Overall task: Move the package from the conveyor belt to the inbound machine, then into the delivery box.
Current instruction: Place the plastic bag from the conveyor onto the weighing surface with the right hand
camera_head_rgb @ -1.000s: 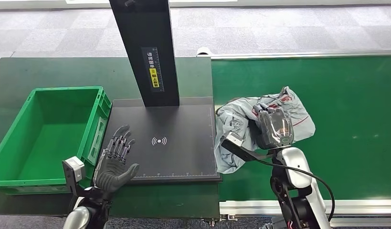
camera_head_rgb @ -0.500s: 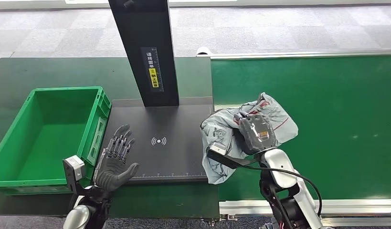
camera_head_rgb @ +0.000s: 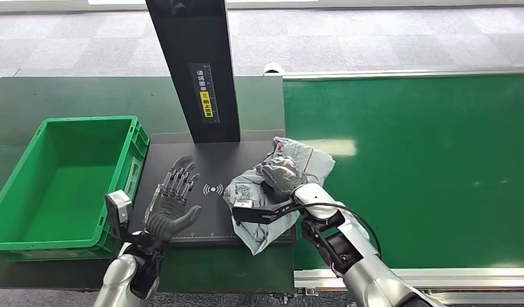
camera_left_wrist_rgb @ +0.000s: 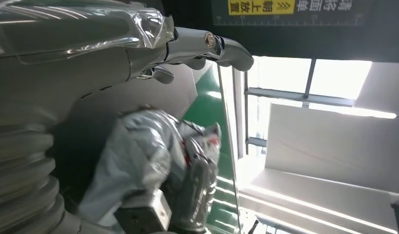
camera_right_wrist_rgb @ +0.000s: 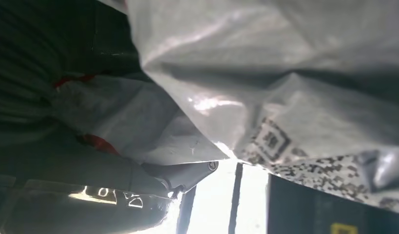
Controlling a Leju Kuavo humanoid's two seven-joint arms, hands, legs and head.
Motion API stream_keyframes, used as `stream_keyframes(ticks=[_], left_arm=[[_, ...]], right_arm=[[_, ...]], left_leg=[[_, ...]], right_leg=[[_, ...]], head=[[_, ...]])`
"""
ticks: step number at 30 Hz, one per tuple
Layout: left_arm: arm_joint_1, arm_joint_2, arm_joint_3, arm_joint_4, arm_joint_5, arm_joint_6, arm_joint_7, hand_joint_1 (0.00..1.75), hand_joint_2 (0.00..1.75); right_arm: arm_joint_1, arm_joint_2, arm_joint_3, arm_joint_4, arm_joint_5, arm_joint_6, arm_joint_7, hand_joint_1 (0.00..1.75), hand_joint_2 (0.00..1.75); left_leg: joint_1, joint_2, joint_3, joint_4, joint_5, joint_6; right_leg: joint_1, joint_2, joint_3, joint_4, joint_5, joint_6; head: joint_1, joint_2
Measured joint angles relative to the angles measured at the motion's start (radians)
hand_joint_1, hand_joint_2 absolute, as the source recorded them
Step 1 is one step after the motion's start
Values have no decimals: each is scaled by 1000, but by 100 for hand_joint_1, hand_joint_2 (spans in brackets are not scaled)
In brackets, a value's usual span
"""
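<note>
Package point(camera_head_rgb: 272, 185), grey poly bag: carried off the conveyor belt point(camera_head_rgb: 438, 160) since the earlier frames, now over the inbound machine point(camera_head_rgb: 208, 208) plate's right edge, clamped in the right hand point(camera_head_rgb: 281, 176). Left hand point(camera_head_rgb: 173, 204): fingers spread, empty, nearer the plate's left edge. Step: first transfer; judged next, set down flat, release.

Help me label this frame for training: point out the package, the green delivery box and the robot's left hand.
package point(camera_head_rgb: 246, 192), head view, on its crumpled grey plastic.
green delivery box point(camera_head_rgb: 16, 185), head view, on its left wall.
left hand point(camera_head_rgb: 173, 208), head view, on the palm.
</note>
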Motion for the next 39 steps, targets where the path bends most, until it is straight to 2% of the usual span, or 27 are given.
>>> stream_keyframes(ticks=[5, 8, 9, 12, 13, 18, 25, 30, 39], left_arm=[[-62, 2, -26, 55, 16, -2, 6, 0, 175], [-80, 3, -41, 77, 25, -5, 4, 0, 175], [-86, 3, -46, 83, 30, -9, 3, 0, 175], [-106, 3, -63, 98, 39, -20, 2, 0, 175], [-113, 2, -69, 102, 39, -22, 2, 0, 175], [-137, 0, -82, 118, 43, -11, -6, 0, 175], [-138, 0, -78, 123, 71, 5, -42, 0, 175], [-130, -2, -74, 122, 70, 22, -43, 0, 175], [-106, -12, -58, 107, 56, 25, -41, 0, 175]], right_arm=[[-32, 75, 39, 107, -41, 2, -19, 175, 175], [-41, 98, 49, 142, -69, -17, -30, 175, 175], [-46, 104, 50, 153, -83, -18, -34, 142, 175], [-59, 119, 51, 184, -121, 6, -43, 12, 175], [-61, 123, 51, 194, -128, 14, -44, 1, 175], [-63, 137, 44, 226, -175, 0, -48, 0, 175], [-29, 141, -46, 216, -354, -46, -170, 0, 175], [51, 146, -120, 101, -469, -53, -242, 0, 175], [180, 145, -186, -135, -565, -34, -271, 0, 175]], left_leg=[[0, 0, 0, 0, 0, 0], [0, 0, -1, 0, 0, 0], [0, 0, -1, 0, 0, 0], [0, 0, -1, 0, 0, 0], [0, 0, -1, 0, 0, 0], [0, 0, 0, 0, 0, 0], [0, 0, 0, 0, 0, 0], [0, 0, -1, 0, 0, 0], [0, 0, -1, 0, 0, 0]], right_leg=[[0, 0, 0, 0, 0, 0], [0, 0, 0, 0, 0, 0], [0, 0, 0, 0, 0, 0], [0, 0, 0, 0, 0, 0], [0, 0, 0, 0, 0, 0], [0, 0, 0, 0, 0, 0], [0, 0, 0, 0, 0, 0], [0, 0, -1, 0, 0, 0], [0, 0, -1, 0, 0, 0]], head=[[0, 0], [0, 0], [0, 0], [0, 0], [0, 0], [0, 0], [0, 0], [0, 0], [0, 0]])
